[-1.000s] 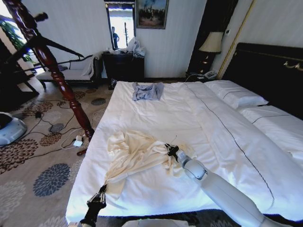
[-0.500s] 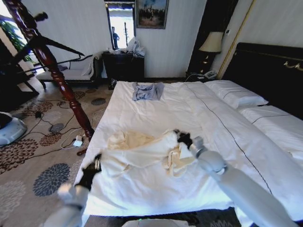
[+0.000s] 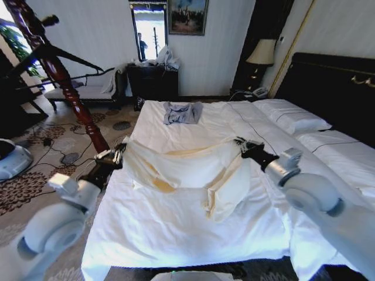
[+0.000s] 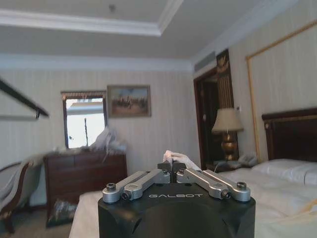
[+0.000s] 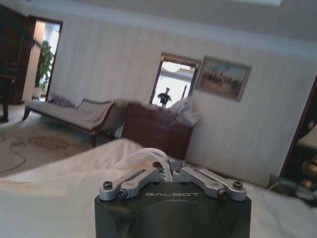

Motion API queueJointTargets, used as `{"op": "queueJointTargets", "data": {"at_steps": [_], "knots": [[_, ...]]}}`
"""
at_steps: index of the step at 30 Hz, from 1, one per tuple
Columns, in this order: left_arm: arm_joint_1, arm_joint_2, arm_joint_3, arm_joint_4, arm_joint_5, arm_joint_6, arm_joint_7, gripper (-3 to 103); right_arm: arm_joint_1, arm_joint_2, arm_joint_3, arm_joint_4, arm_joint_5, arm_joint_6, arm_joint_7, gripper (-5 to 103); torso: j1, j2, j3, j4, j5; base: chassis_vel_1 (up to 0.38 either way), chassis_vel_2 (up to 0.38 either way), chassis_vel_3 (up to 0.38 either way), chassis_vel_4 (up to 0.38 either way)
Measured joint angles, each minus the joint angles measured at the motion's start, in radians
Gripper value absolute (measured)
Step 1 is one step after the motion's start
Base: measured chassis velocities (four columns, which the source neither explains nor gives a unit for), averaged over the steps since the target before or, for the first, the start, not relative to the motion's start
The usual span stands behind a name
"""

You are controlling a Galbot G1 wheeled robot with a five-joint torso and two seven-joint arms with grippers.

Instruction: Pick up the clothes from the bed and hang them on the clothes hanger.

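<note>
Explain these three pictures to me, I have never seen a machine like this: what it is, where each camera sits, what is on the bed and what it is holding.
This is a wheeled robot with two arms. The wide picture comes from its head, looking down at the bed. The other two come from cameras on each wrist, looking past the fingers.

The left gripper and right gripper are each shut on an end of the clothes, a cream top stretched between them above the sheet. Each wrist view shows a bit of that fabric pinched at the fingertips.

A smaller grey-blue garment lies farther up the bed, well away from the white pillows.
</note>
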Motion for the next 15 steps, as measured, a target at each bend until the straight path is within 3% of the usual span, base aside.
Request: {"op": "queueJointTargets", "data": {"at_steps": [1,5,6,11,15], "knots": [[0.0,0.0,0.0,0.0,0.0,0.0,0.0,1,0.0,0.0,0.0,0.0,0.0,0.0,0.0,1,0.0,0.0,0.0,0.0,0.0,0.0,0.0,0.0,0.0],[-0.227,0.119,-0.027,0.045,-0.145,0.019,-0.017,1,0.063,-0.096,0.087,0.02,0.137,0.0,0.046,1,0.0,0.0,0.0,0.0,0.0003,0.0,0.0,0.0,0.0],[-0.227,0.119,-0.027,0.045,-0.145,0.019,-0.017,1,0.063,-0.096,0.087,0.02,0.137,0.0,0.046,1,0.0,0.0,0.0,0.0,0.0003,0.0,0.0,0.0,0.0],[-0.499,0.247,0.001,0.124,-0.308,0.041,-0.027,1,0.201,-0.161,0.088,0.018,0.262,-0.004,0.088,1,0.0,0.0,0.0,-0.0001,0.0007,0.0,0.0,0.0,0.0],[-0.56,0.304,-0.051,0.147,-0.378,0.054,-0.028,1,0.271,-0.189,0.112,0.017,0.353,-0.017,0.114,1,0.0,0.0,0.0,-0.0001,0.0003,0.0,0.0,0.0,0.0]]}}
